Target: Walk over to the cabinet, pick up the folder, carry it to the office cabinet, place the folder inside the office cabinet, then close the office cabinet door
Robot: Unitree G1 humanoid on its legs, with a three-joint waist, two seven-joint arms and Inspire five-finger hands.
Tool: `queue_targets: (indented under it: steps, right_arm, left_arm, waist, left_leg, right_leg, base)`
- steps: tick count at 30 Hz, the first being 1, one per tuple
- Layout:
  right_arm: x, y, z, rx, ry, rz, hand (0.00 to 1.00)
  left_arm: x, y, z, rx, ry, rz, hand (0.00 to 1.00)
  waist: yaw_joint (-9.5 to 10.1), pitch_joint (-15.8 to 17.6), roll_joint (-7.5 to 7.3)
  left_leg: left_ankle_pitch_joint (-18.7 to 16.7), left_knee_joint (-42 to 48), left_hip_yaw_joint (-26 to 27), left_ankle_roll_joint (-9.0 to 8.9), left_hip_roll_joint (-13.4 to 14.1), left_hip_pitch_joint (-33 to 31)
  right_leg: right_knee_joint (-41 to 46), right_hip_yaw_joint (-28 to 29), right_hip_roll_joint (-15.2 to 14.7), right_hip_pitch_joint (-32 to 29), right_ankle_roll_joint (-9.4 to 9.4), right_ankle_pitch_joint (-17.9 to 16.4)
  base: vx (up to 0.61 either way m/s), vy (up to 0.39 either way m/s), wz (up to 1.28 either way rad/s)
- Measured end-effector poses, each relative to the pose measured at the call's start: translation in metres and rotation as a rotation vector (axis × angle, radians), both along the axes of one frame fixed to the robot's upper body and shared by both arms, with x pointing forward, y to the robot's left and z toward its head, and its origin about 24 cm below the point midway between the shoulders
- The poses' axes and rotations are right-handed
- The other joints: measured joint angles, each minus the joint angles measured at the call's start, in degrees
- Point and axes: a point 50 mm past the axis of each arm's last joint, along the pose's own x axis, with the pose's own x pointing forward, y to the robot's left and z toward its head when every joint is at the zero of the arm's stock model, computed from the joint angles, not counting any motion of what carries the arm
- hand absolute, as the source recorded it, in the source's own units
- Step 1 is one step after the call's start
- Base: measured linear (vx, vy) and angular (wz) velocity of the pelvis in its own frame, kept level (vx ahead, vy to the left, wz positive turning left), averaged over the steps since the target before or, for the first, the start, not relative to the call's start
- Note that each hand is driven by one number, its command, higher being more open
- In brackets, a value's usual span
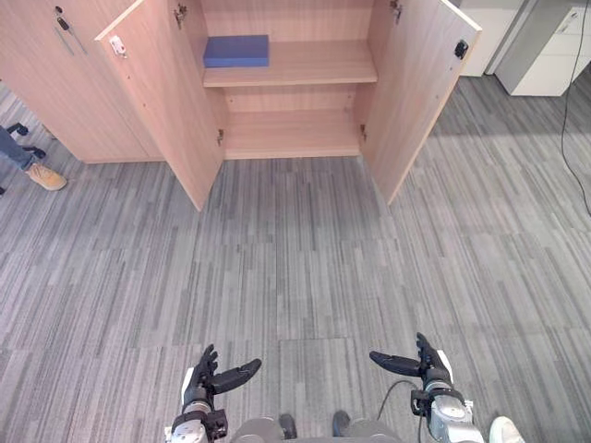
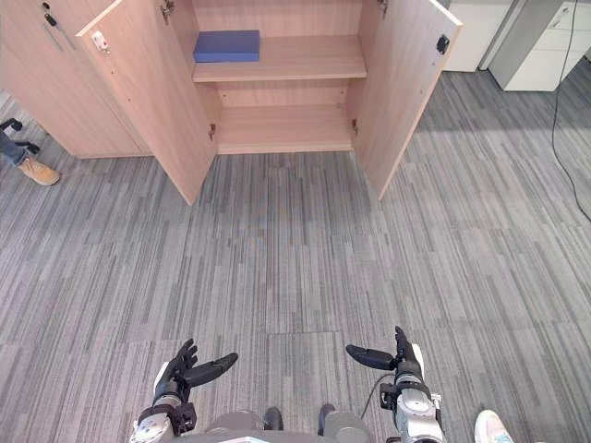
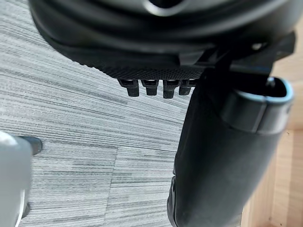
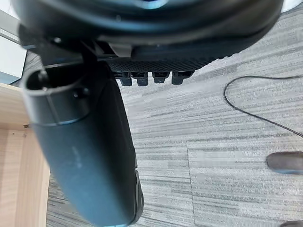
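Observation:
A blue folder [image 1: 236, 51] lies flat on the upper shelf of a light wooden cabinet [image 1: 291, 129] whose two doors stand wide open, straight ahead across the carpet. The left door [image 1: 166, 101] and the right door [image 1: 420, 92] swing out toward me. My left hand [image 1: 205, 380] and right hand [image 1: 423, 364] hang low at the near edge, both open and holding nothing, thumbs pointing inward. The folder is far from both hands.
Grey striped carpet [image 1: 295, 268] stretches between me and the cabinet. A person's shoe [image 1: 44, 175] and leg show at the far left. White cabinets [image 1: 545, 55] stand at the back right, and a black cable [image 1: 568, 120] runs along the right edge.

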Motion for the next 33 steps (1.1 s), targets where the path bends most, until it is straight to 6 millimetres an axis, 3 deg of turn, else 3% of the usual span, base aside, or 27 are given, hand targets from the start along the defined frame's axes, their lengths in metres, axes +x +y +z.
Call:
queue_targets:
  steps: [2, 5, 7, 8, 9, 10, 11, 12, 13, 14, 15, 16, 17, 19, 21, 22, 23, 24, 25, 26, 27, 29, 30, 32, 33]
  right_arm:
    - [-0.003, 0.003, -0.001, 0.003, 0.009, 0.013, 1.0]
    - [0.0, 0.004, 0.001, -0.001, 0.0, 0.032, 1.0]
    - [0.005, 0.002, 0.005, -0.012, -0.022, 0.039, 1.0]
    - [0.005, 0.002, 0.006, -0.015, -0.03, 0.044, 1.0]
    - [0.0, 0.001, 0.005, -0.017, -0.023, 0.039, 1.0]
    - [0.001, -0.002, 0.006, -0.022, -0.024, 0.035, 1.0]
    - [0.011, -0.001, 0.01, -0.021, -0.048, 0.031, 1.0]
    - [0.015, -0.001, 0.013, -0.021, -0.069, 0.03, 1.0]
    - [0.015, -0.001, 0.013, -0.021, -0.069, 0.031, 1.0]
    - [0.013, 0.0, 0.011, -0.016, -0.062, 0.031, 1.0]
    - [0.013, 0.001, 0.011, -0.012, -0.061, 0.033, 1.0]
    - [0.016, 0.007, 0.011, 0.002, -0.072, 0.035, 1.0]
    - [0.023, 0.013, 0.014, 0.013, -0.1, 0.045, 1.0]
    - [0.03, 0.015, 0.02, 0.032, -0.149, 0.036, 1.0]
    - [0.037, 0.014, 0.023, 0.035, -0.169, 0.028, 1.0]
    - [0.039, 0.012, 0.024, 0.037, -0.178, 0.007, 1.0]
    - [0.038, 0.009, 0.024, 0.033, -0.175, -0.009, 1.0]
    - [0.034, 0.007, 0.021, 0.029, -0.159, -0.019, 1.0]
    - [0.031, 0.01, 0.018, 0.035, -0.142, -0.023, 1.0]
    - [0.029, 0.008, 0.017, 0.033, -0.134, -0.027, 1.0]
    - [0.027, 0.008, 0.015, 0.036, -0.12, -0.031, 1.0]
    - [0.021, 0.012, 0.011, 0.05, -0.099, -0.039, 1.0]
    - [0.021, 0.016, 0.009, 0.064, -0.096, -0.029, 1.0]
    - [0.021, 0.024, 0.008, 0.08, -0.09, -0.003, 1.0]
    - [0.021, 0.026, 0.008, 0.083, -0.09, 0.012, 1.0]
  left_arm:
    - [-0.001, 0.006, 0.001, 0.028, 0.007, 0.001, 1.0]
    - [0.009, 0.009, 0.005, 0.047, -0.014, -0.014, 1.0]
    - [0.024, 0.006, 0.01, 0.048, -0.054, -0.024, 1.0]
    - [0.032, 0.007, 0.013, 0.057, -0.076, -0.032, 1.0]
    - [0.033, 0.006, 0.014, 0.058, -0.079, -0.036, 1.0]
    - [0.035, 0.003, 0.013, 0.049, -0.081, -0.036, 1.0]
    - [0.039, 0.0, 0.015, 0.042, -0.096, -0.045, 1.0]
    - [0.043, -0.005, 0.016, 0.03, -0.106, -0.054, 1.0]
    - [0.043, -0.008, 0.015, 0.021, -0.104, -0.052, 1.0]
    - [0.039, -0.011, 0.013, 0.002, -0.101, -0.044, 1.0]
    - [0.037, -0.012, 0.013, -0.001, -0.101, -0.045, 1.0]
    - [0.038, -0.01, 0.013, 0.004, -0.106, -0.045, 1.0]
    - [0.039, -0.008, 0.015, 0.008, -0.112, -0.041, 1.0]
    - [0.041, -0.008, 0.018, 0.01, -0.131, -0.043, 1.0]
    - [0.042, -0.008, 0.019, 0.01, -0.135, -0.042, 1.0]
    - [0.04, -0.008, 0.018, 0.009, -0.128, -0.041, 1.0]
    - [0.039, -0.008, 0.017, 0.007, -0.123, -0.041, 1.0]
    - [0.036, -0.007, 0.015, 0.011, -0.112, -0.037, 1.0]
    - [0.038, -0.003, 0.016, 0.025, -0.109, -0.038, 1.0]
    - [0.046, -0.003, 0.021, 0.028, -0.138, -0.039, 1.0]
    - [0.048, -0.002, 0.021, 0.029, -0.142, -0.039, 1.0]
    - [0.043, -0.001, 0.019, 0.031, -0.129, -0.037, 1.0]
    - [0.042, 0.002, 0.019, 0.042, -0.12, -0.041, 1.0]
    - [0.042, 0.005, 0.019, 0.056, -0.117, -0.049, 1.0]
    - [0.042, 0.007, 0.02, 0.063, -0.118, -0.05, 1.0]
  waist:
    - [-0.76, 1.65, 0.01]
    - [-2.03, 2.68, 1.12]
    - [-2.59, 4.31, 2.91]
    - [-2.71, 4.37, 2.67]
    - [-3.3, 4.17, 2.1]
    - [-3.69, 4.33, 2.66]
    - [-4.14, 4.45, 3.35]
    - [-4.48, 4.69, 3.16]
    - [-4.57, 4.8, 3.11]
    - [-4.25, 5.53, 2.95]
    - [-3.77, 5.95, 2.72]
    - [-2.31, 6.55, 2.23]
    - [-0.96, 7.07, 0.81]
    - [0.5, 7.47, -0.34]
    - [1.22, 7.64, -0.83]
    - [1.6, 7.82, -1.14]
    - [1.87, 7.56, -0.74]
    - [2.43, 7.18, -1.01]
    - [1.99, 6.13, -2.7]
    - [1.34, 5.65, -2.87]
    - [1.32, 5.6, -2.96]
    - [0.74, 5.37, -3.41]
    - [0.37, 5.48, -3.37]
    - [-0.08, 5.47, -3.29]
    - [-0.22, 5.48, -3.02]
  left_leg:
    - [-0.54, -0.74, -1.6, 0.89, -0.55, 3.41]
    - [-1.14, -3.64, -4.52, 0.53, 1.37, 6.79]
    - [-0.75, -7.47, -6.24, -0.48, 4.53, 10.28]
    - [-0.5, -9.21, -6.91, -2.67, 5.47, 12.15]
    - [-1.41, -9.37, -8.15, -5.25, 6.2, 14.51]
    - [-1.77, -8.79, -8.5, -5.91, 6.94, 15.38]
    - [0.08, -4.62, -8.46, -9.16, 8.47, 13.85]
    - [4.28, 4.72, -8.07, -11.14, 8.78, 10.36]
    - [7.7, 11.72, -7.82, -11.14, 9.09, 8.13]
    - [18.61, 26.42, -7.85, -12.12, 10.56, 3.33]
    - [17.55, 33.95, -7.39, -11.69, 11.48, 0.45]
    - [12.79, 45.04, -5.26, -9.52, 12.96, -5.04]
    - [9.79, 47.97, -2.28, -8.01, 13.16, -10.73]
    - [6.93, 42.01, 1.23, -6.34, 13.01, -18.19]
    - [6.56, 25.85, 1.38, -6.01, 10.93, -22.65]
    - [9.42, 11.73, 0.53, -6.7, 8.65, -22.83]
    - [15.51, 2.11, -0.68, -6.3, 7.61, -22.54]
    - [23.71, 0.25, -1.42, -4.87, 6.69, -21.35]
    - [22.18, 0.78, -0.85, -3.15, 4.93, -21.3]
    - [18.81, 3.93, -0.87, -1.43, 4.09, -21.97]
    - [16.1, 6.03, -0.29, -0.94, 3.94, -21.08]
    - [11.6, 6.19, 0.45, -0.26, 2.58, -15.27]
    - [9.33, 4.0, 0.72, 0.06, 2.09, -9.25]
    - [8.84, 0.06, 0.55, 0.2, 2.1, -2.37]
    - [8.84, -2.31, 0.31, 0.2, 2.63, 0.86]
  right_leg:
    - [6.38, -3.46, -1.81, -4.98, -1.12, -2.61]
    - [-0.74, -6.69, -0.83, -10.62, -1.42, -2.52]
    - [-8.26, -9.04, 1.01, -14.51, -1.8, 1.85]
    - [-15.6, -9.61, 1.57, -16.15, -1.85, 7.74]
    - [-17.84, -9.21, 1.39, -16.13, -4.07, 18.19]
    - [-15.54, -9.86, 1.48, -16.06, -5.68, 18.56]
    - [-11.42, -11.25, 1.56, -16.41, -6.99, 15.09]
    - [-10.77, -11.81, 1.44, -14.08, -7.1, 12.0]
    - [-11.63, -11.98, 1.55, -11.71, -7.09, 10.63]
    - [-15.09, -11.84, 2.49, -4.99, -7.25, 8.92]
    - [-17.07, -11.67, 3.46, -1.5, -7.53, 8.68]
    - [-21.16, -10.39, 4.67, 4.54, -8.01, 8.37]
    - [-25.29, -8.69, 4.74, 9.47, -8.07, 8.3]
    - [-31.02, -6.81, 4.33, 15.15, -8.04, 8.32]
    - [-33.93, -5.12, 3.28, 19.19, -6.84, 7.66]
    - [-34.93, -3.74, 1.96, 21.84, -4.82, 6.25]
    - [-35.67, -2.7, 1.53, 23.95, -3.93, 5.2]
    - [-35.77, -1.4, 0.98, 25.43, -2.47, 4.1]
    - [-35.08, -1.28, -1.16, 25.33, -2.23, 3.98]
    - [-29.78, -0.4, -2.61, 23.28, -1.97, 3.94]
    - [-23.78, 0.92, -3.25, 21.84, -1.6, 3.83]
    - [-7.59, 2.22, -4.8, 18.1, 3.04, 7.47]
    - [9.06, 3.06, -5.78, 12.01, 5.02, 10.61]
    - [20.33, 1.02, -6.03, 5.56, 1.51, 6.04]
    - [20.74, -1.17, -5.72, 3.0, -0.1, 4.41]
  base:
    - [0.27, 0.054, 0.28]
    - [0.43, -0.023, 0.55]
    - [0.53, -0.103, 0.62]
    - [0.64, -0.152, 0.67]
    - [0.69, -0.179, 0.67]
    - [0.87, -0.251, 0.49]
    - [0.71, -0.221, 0.31]
    - [0.69, -0.223, 0.27]
    - [0.72, -0.24, 0.28]
    - [0.71, -0.216, 0.11]
    - [0.82, -0.212, -0.12]
    - [0.61, -0.103, -0.44]
    - [0.73, -0.103, -0.56]
    - [0.61, -0.041, -0.48]
    - [0.57, 0.04, -0.51]
    - [0.67, 0.136, -0.56]
    - [0.69, 0.173, -0.75]
    - [0.56, 0.176, -0.44]
    - [0.7, 0.255, -0.1]
    - [0.69, 0.256, 0.17]
    - [0.81, 0.308, 0.03]
    - [0.62, 0.215, -0.12]
    - [0.57, 0.155, -0.09]
    - [0.56, 0.069, -0.06]
    - [0.56, -0.034, 0.04]
